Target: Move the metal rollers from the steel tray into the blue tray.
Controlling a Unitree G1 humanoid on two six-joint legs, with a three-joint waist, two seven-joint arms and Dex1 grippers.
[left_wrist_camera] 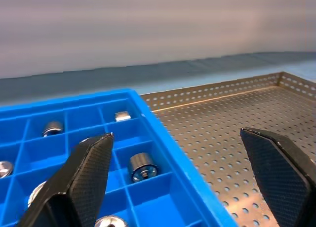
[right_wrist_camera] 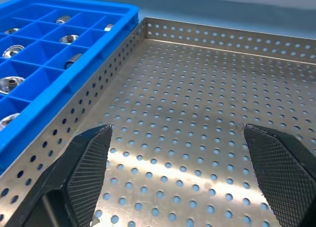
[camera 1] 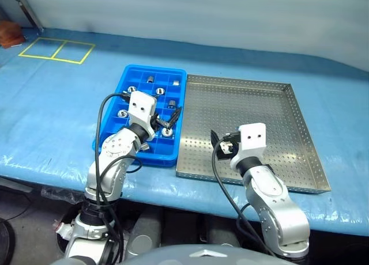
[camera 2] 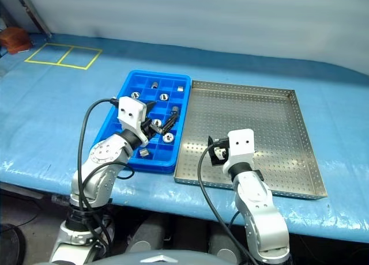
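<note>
Several metal rollers, such as one at the far end and one close to my left fingers, lie in compartments of the blue tray. All the rollers I see are in that tray. The steel tray stands right beside it, rim against rim. My left gripper hovers open over the blue tray's right edge, pointing toward the steel tray, with nothing between its fingers. Over the steel tray's near left part my right gripper is open too, holding nothing, above the perforated floor.
Both trays rest on a table under a blue cover. Yellow tape squares mark the far left, with a brown object at the far left corner. A pale wall runs behind, and the table's front edge is near.
</note>
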